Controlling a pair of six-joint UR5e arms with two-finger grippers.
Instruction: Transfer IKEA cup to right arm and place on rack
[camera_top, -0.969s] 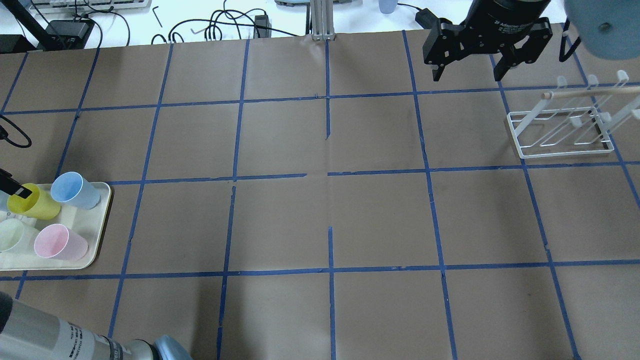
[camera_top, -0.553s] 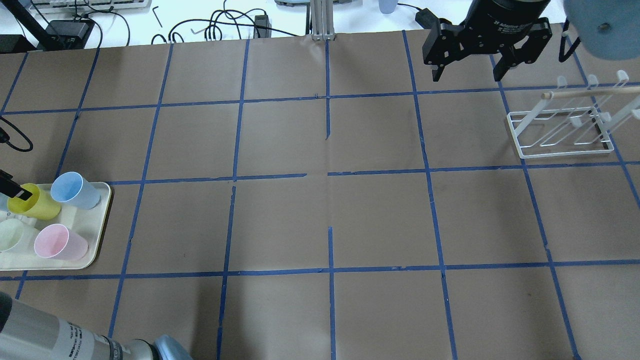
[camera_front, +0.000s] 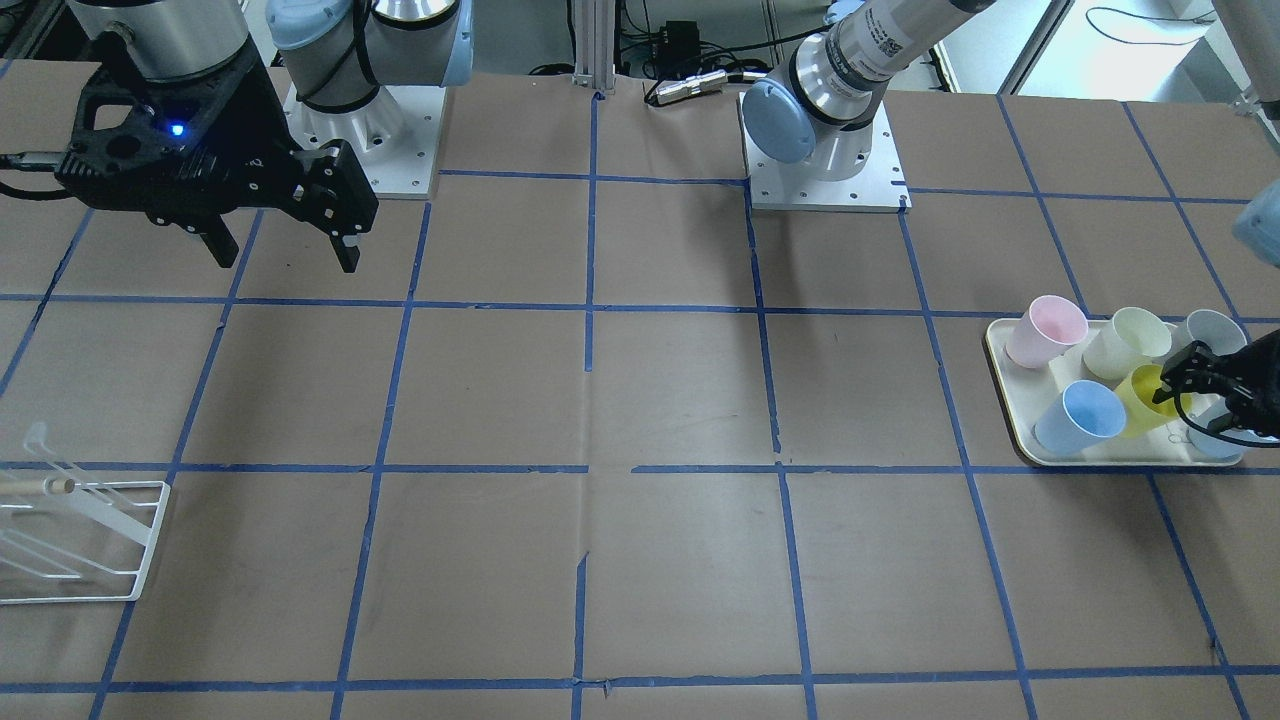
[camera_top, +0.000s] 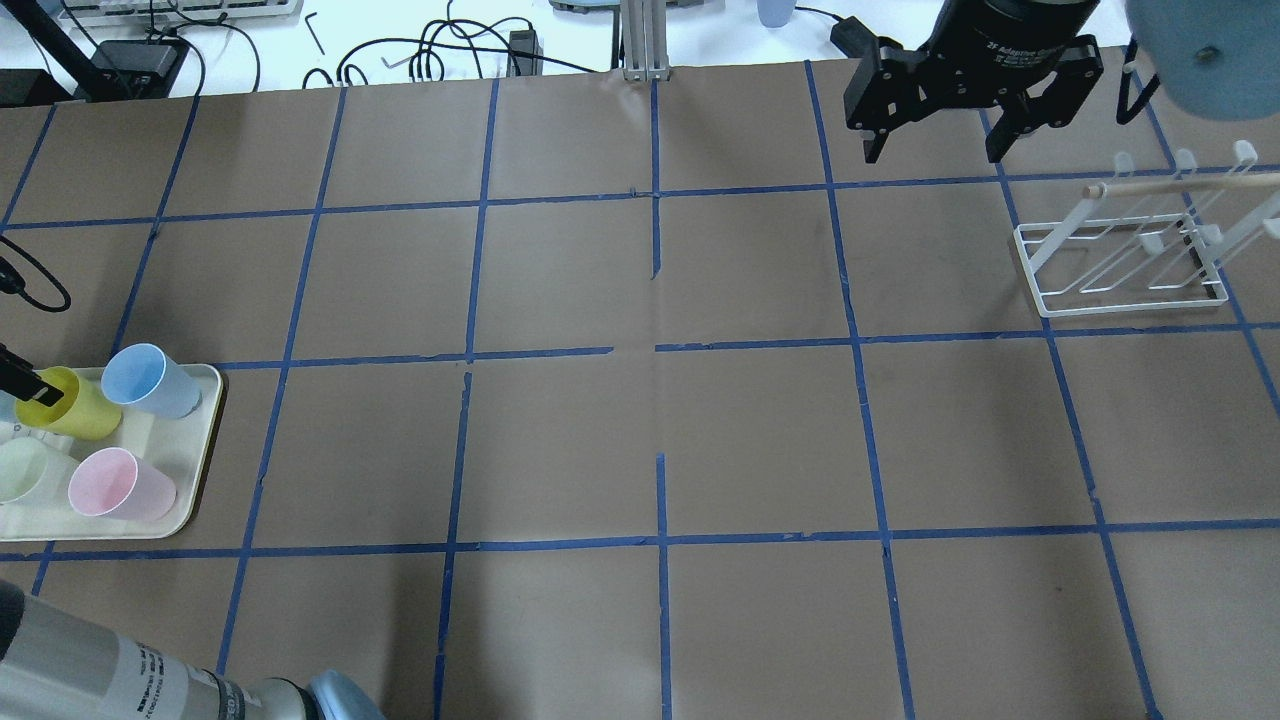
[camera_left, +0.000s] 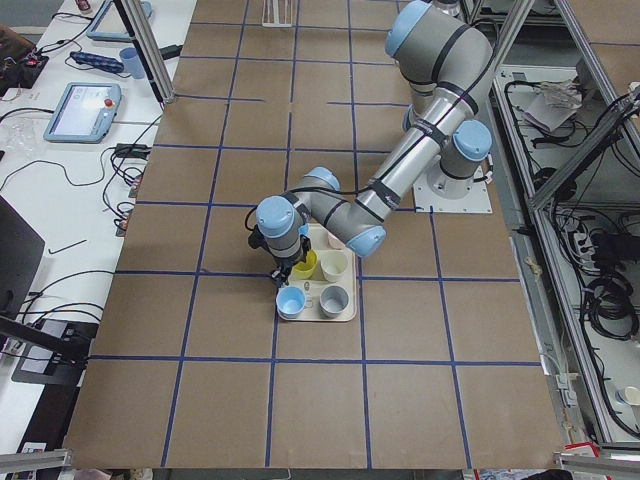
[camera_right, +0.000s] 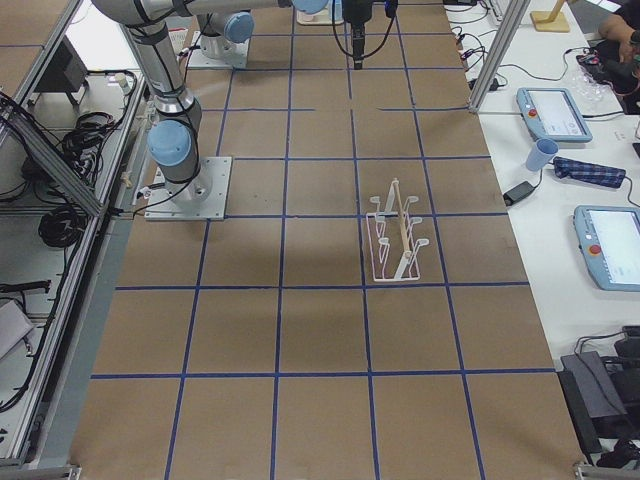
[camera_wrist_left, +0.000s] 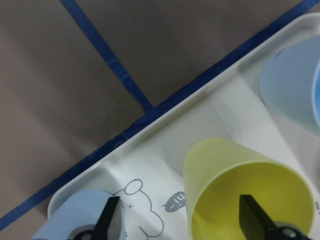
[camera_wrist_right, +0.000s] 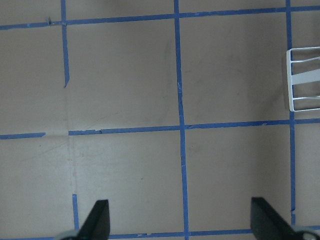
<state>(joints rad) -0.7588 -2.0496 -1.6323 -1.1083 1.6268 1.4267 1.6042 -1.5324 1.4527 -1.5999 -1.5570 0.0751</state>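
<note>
The bright yellow IKEA cup (camera_top: 78, 408) lies tilted on the cream tray (camera_top: 197, 470) at the table's left edge; it also shows in the front view (camera_front: 1138, 398) and the left wrist view (camera_wrist_left: 235, 172). My left gripper (camera_wrist_left: 180, 220) is open at the cup's mouth. One finger (camera_wrist_left: 252, 217) is inside the cup, the other (camera_wrist_left: 110, 217) is outside, over a grey-blue cup. My right gripper (camera_top: 932, 150) is open and empty, high above the far right of the table, left of the white wire rack (camera_top: 1120, 265). The rack holds nothing.
The tray also holds a blue cup (camera_top: 150, 380), a pink cup (camera_top: 120, 485) and a pale cream cup (camera_top: 25, 470), all close around the yellow one. Brown paper with blue tape lines covers the table. Cables and tablets lie beyond the far edge.
My left gripper has lowered slightly and begun to close at the yellow cup's mouth. The right arm has barely moved.
</note>
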